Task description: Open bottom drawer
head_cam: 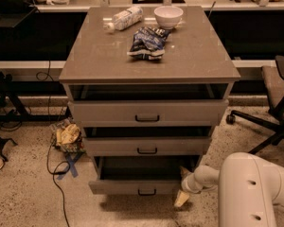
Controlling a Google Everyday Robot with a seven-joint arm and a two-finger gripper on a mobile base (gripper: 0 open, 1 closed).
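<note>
camera view: end effector point(181, 199) by right corner of open bottom drawer point(128, 187), grip unclear

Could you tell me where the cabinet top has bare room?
The front half of the cabinet top, ahead of the chip bag, is bare, as are both sides. The back is crowded with the bottle and bowl. The gripper sits low by the right front corner of the bottom drawer.
</note>
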